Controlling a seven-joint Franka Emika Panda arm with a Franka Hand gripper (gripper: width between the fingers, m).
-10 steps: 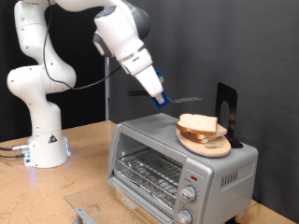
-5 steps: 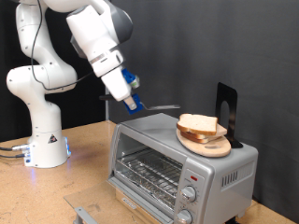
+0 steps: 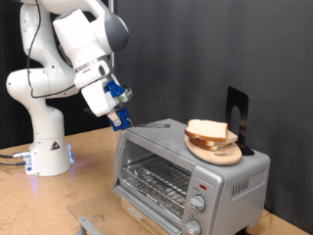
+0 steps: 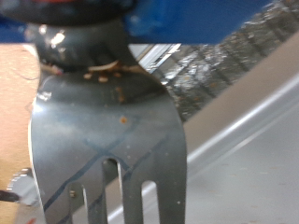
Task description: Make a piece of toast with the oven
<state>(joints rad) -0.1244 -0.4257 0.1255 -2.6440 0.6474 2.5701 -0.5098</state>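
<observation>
Holding a fork [image 3: 149,124] in the gripper [image 3: 119,118], fingers clamped on its handle, with the shaft reaching out level over the oven [image 3: 191,164] roof toward the toast [image 3: 207,130]. Hovering just off the oven's top corner on the exterior view's left, well apart from the toast. In the wrist view, filling most of the frame with the fork [image 4: 105,131]: tines pointing away, crumbs or specks clinging near the neck, oven metal blurred behind.

Toast resting on a wooden plate [image 3: 217,152] on the oven roof, at the end toward the exterior view's right, in front of a black stand [image 3: 236,115]. Looking like more than one slice stacked, though hard to tell. Oven door appearing open or see-through, rack [image 3: 156,179] visible inside and bare; toast not yet in the oven.

Risks from here, as judgement only:
- Scraping or catching the tines on the oven roof, given how low the fork is riding above it.
- Twisting of the thin handle in the grip, throwing off the tine angle.
- Pushing the plate instead of the bread, sliding it off the far edge of the oven.
- Tipping the upper slice off the stack.
</observation>
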